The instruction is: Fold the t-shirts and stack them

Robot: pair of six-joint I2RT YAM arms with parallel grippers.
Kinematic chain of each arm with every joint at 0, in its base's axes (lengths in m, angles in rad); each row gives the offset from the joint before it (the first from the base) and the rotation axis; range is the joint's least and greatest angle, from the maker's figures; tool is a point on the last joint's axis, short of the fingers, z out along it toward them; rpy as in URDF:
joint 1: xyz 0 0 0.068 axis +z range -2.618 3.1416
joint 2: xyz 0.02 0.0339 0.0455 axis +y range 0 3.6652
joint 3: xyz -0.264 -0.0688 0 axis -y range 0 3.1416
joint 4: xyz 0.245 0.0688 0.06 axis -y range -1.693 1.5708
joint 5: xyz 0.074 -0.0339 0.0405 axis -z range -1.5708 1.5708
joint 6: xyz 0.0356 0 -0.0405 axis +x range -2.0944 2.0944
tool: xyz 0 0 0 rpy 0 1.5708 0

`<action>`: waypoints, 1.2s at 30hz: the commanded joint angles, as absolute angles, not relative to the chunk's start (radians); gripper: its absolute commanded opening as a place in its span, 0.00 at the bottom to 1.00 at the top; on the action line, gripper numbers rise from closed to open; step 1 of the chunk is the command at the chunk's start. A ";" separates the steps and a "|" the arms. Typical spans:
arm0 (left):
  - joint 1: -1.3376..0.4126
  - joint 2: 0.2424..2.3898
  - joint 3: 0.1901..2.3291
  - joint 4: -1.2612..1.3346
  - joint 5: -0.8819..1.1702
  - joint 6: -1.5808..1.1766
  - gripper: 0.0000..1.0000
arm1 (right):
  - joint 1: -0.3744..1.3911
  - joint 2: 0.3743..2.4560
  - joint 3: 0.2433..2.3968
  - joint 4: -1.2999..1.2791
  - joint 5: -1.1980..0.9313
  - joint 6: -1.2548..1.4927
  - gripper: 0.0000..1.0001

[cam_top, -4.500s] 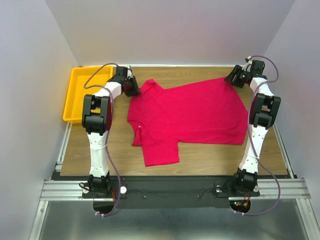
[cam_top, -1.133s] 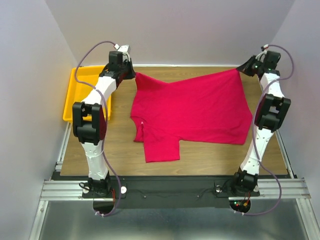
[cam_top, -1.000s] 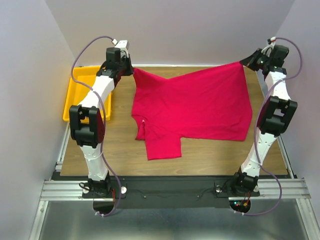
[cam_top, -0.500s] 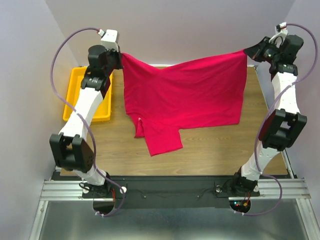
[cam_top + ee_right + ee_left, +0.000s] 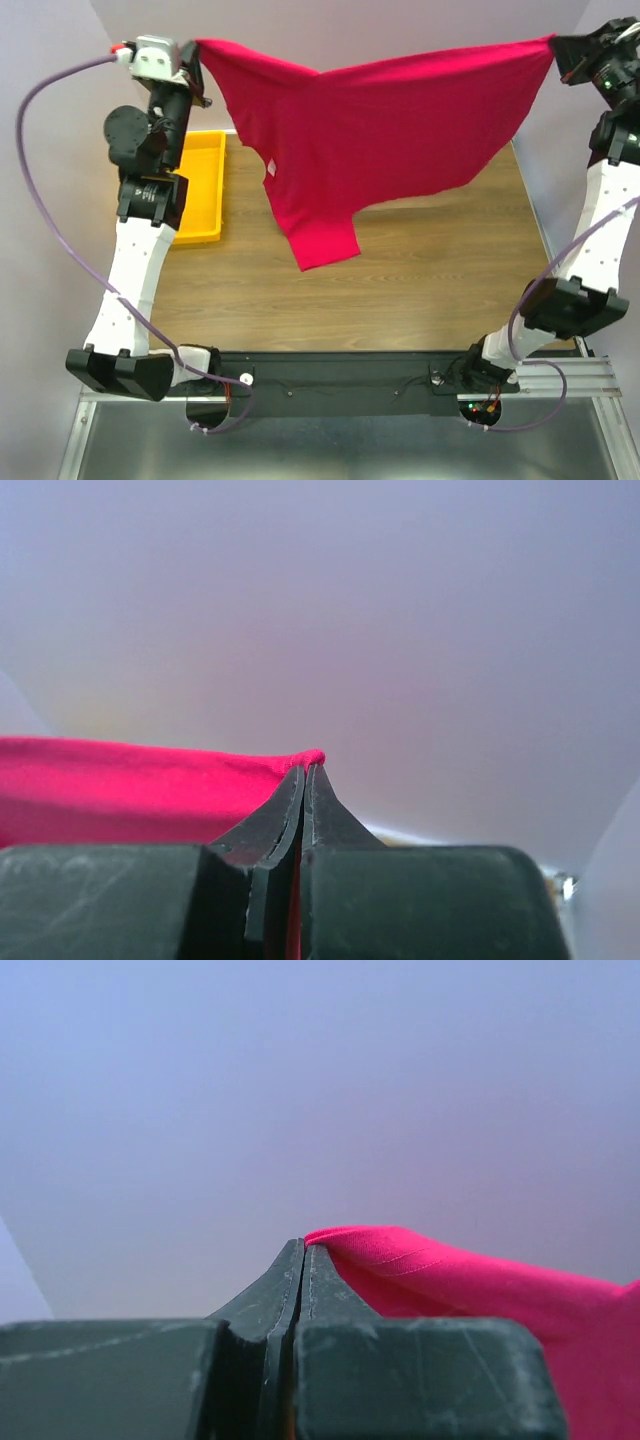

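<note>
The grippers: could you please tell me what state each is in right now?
Left gripper: shut on the red t-shirt, at its edge.
Right gripper: shut on the same t-shirt.

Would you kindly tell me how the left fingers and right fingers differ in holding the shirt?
The left fingers pinch the shirt at its collar end; the right fingers pinch the hem end. In the wrist views, cloth runs rightward from the left fingers but leftward from the right fingers. The left fingers are on the tray's side, the right fingers opposite. Both are shut on the shirt, high above the table, stretching it between them.
</note>
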State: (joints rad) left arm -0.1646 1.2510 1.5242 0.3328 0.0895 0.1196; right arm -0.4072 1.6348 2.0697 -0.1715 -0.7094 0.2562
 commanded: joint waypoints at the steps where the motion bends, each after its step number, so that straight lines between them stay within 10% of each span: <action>1: -0.166 1.181 1.658 0.500 0.046 0.092 0.00 | -0.414 1.485 2.134 -0.097 -0.589 0.196 0.01; 24: -0.166 0.928 1.728 0.545 0.043 0.022 0.00 | -0.414 1.152 2.145 -0.094 -0.249 0.270 0.01; 36: -0.166 0.974 1.281 0.615 0.075 -0.021 0.00 | -0.414 1.095 1.516 -0.013 -0.483 0.319 0.01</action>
